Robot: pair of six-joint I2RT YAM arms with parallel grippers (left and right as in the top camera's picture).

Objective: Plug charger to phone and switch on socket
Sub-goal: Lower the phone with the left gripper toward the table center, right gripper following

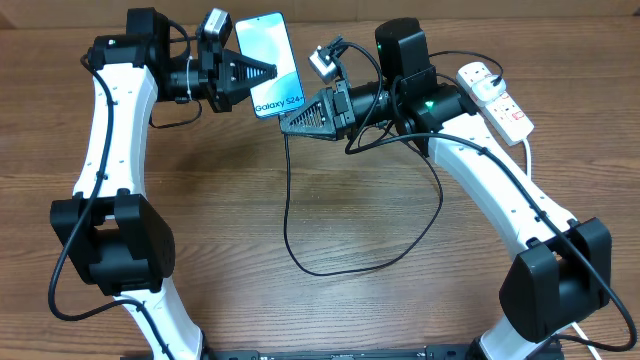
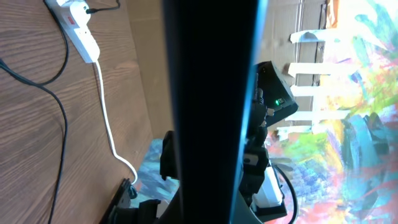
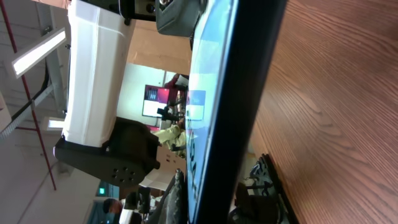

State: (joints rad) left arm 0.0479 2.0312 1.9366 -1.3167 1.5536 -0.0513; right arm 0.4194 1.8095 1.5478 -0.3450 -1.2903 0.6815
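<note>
The phone (image 1: 268,50), with a turquoise screen and "Galaxy S24" near its lower end, is held up off the table. My left gripper (image 1: 262,72) is shut on its left edge. In the left wrist view the phone (image 2: 211,93) is a dark edge-on band. My right gripper (image 1: 286,124) is shut at the phone's lower end, and the charger's black cable (image 1: 287,200) drops from its tip. The connector is hidden. The phone (image 3: 217,93) rises edge-on from between the right fingers. The white socket (image 1: 495,95) lies at the far right.
The black cable loops across the table's middle (image 1: 330,268) and runs back up to the socket (image 2: 81,34). A thick white cord (image 2: 106,112) trails from the socket toward the table edge. The right arm (image 2: 273,93) is close behind the phone.
</note>
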